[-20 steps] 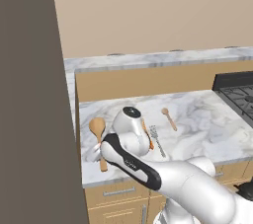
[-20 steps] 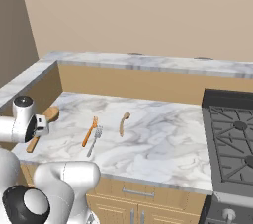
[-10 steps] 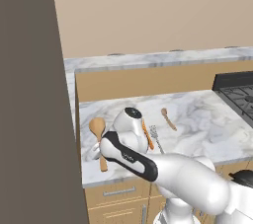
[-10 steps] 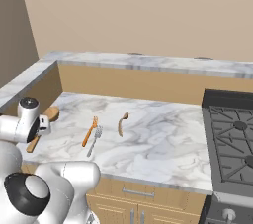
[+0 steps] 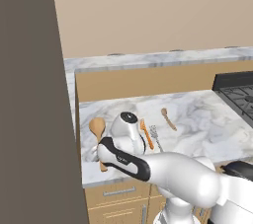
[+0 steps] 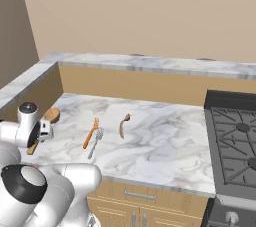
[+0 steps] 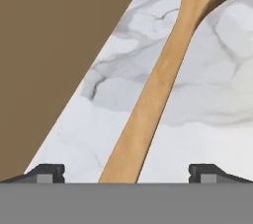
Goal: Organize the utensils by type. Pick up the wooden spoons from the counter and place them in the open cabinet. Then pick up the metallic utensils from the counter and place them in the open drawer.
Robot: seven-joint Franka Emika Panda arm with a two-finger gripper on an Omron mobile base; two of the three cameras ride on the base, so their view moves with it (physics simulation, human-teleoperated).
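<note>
On the surface [image 6: 165,136], the big spoon [image 7: 163,80] lies near the left edge, its handle running between the wide-open fingers [image 7: 49,172], which grip nothing. The small spoon [image 6: 122,125] and fork [image 6: 95,141] lie apart to its right.

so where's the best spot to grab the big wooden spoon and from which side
Probably mid-handle on the large wooden spoon, coming straight down from above. It lies flat on the counter, and the long straight handle already runs between the open gripper fingertips.
</note>
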